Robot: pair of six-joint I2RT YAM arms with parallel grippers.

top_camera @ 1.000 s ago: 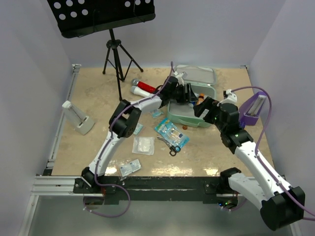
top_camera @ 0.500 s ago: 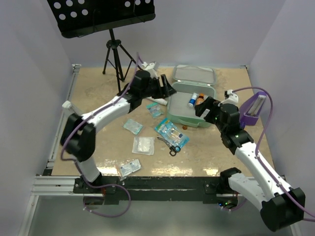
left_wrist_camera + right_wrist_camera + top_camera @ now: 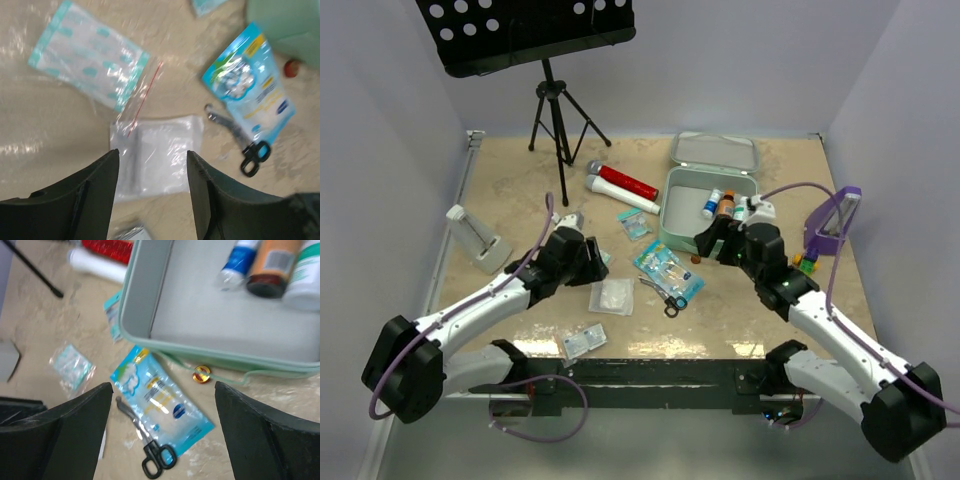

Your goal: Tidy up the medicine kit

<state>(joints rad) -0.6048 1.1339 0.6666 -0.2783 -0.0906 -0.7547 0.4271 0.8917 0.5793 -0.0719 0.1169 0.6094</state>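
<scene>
The left jaws stand apart with nothing between them, poised over a clear gauze pouch (image 3: 162,152) that lies on the counter (image 3: 50,135) near a blue packet (image 3: 250,95) and small scissors (image 3: 227,125). The right jaws are spread wide and empty, above the near wall of the medicine kit (image 3: 145,290), touching nothing. The kit sits open toward the counter's far right, with bottles (image 3: 270,262) inside it and its lid (image 3: 715,152) lying flat just behind it.

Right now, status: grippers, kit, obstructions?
Left gripper open above white pouch. Right gripper open, empty, by medicine kit. Kit open, three bottles inside. No obstruction seen.
</scene>
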